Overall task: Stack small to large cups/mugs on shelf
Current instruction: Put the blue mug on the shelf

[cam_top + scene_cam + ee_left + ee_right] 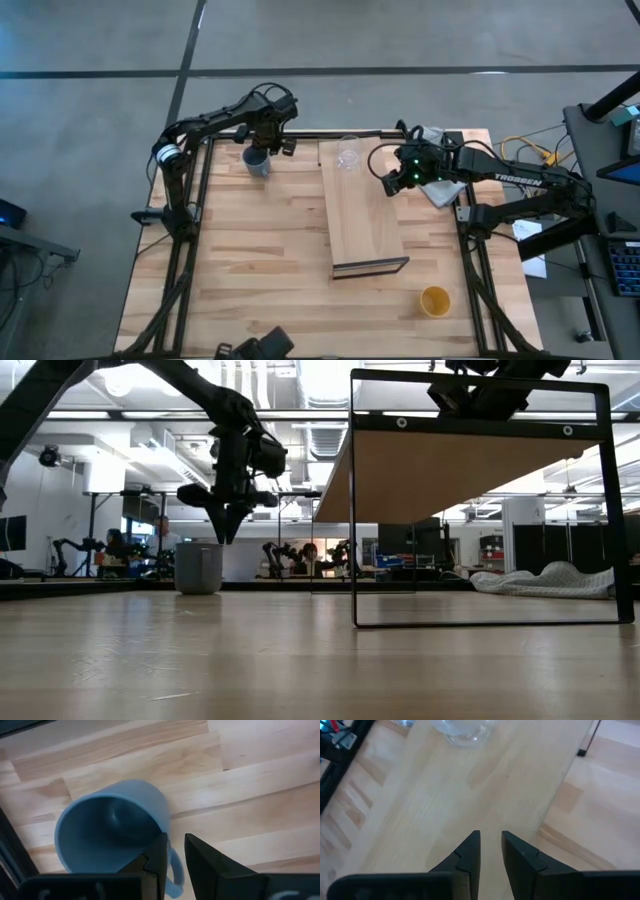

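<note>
The blue mug stands upright on the table at about 11 o'clock from the table's centre, its mouth up and its handle turned toward the left hand, which hovers just above it with fingers nearly together, holding nothing. The mug looks stiff, glazed and moderately heavy, so probably slippery; the handle or one wall at the rim would likely give the surest hold. The glass cup sits on the shelf at its 12 o'clock end; it appears light, smooth and fragile, best pinched gently across the rim or around the body. The right hand hangs over the shelf at about 4 o'clock from the glass, fingers close together with a narrow gap, empty. The yellow cup stands well apart, near the table's 5 o'clock corner; it looks light and rigid. A white cloth lies beside the right arm at about 2 o'clock, off the shelf. The shelf's thin dark frame raises the board, so a cup carried toward it would have to clear the edge, and the glass already occupies the far end.
</note>
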